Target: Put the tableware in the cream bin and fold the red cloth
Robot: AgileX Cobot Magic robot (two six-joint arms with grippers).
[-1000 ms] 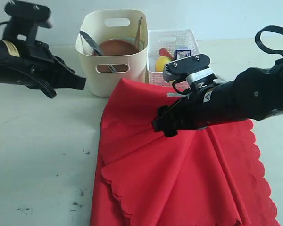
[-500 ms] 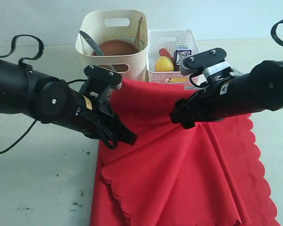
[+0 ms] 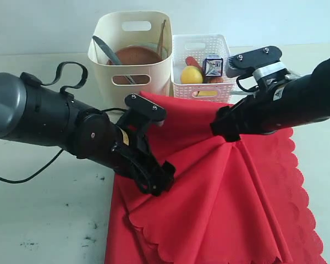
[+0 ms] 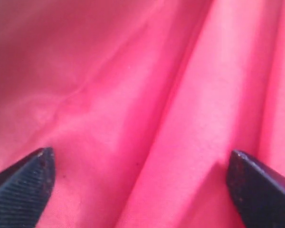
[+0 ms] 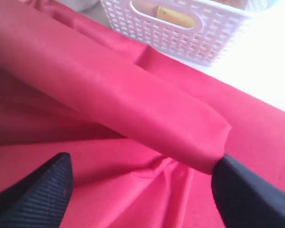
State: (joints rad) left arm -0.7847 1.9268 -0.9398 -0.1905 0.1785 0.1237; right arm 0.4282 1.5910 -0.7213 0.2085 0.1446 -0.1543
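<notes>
The red cloth [image 3: 220, 198] lies rumpled in folds over the table's right half, its scalloped edge toward the front. Behind it the cream bin [image 3: 154, 77] holds the reddish-brown plate [image 3: 133, 56], the silver knife [image 3: 103, 48] and the chopsticks [image 3: 163, 34]. My left gripper [image 3: 160, 181] is down on the cloth's left part; its open jaws [image 4: 140, 185] straddle flat red folds. My right gripper [image 3: 224, 129] is low over the cloth's upper middle and open [image 5: 142, 190], with a raised fold of cloth [image 5: 133, 104] running just beyond its fingertips.
A white perforated basket [image 3: 201, 49] stands right of the bin at the cloth's back edge, holding a lemon [image 3: 191, 75] and a small milk carton [image 3: 212, 66]. The basket [image 5: 180, 28] is close ahead of the right gripper. Pale scuffed table [image 3: 44, 220] spreads left.
My left arm swung in from the far left and came down onto the cloth, its jaws opening wide. My right gripper drifted right and back toward the basket, staying open.
</notes>
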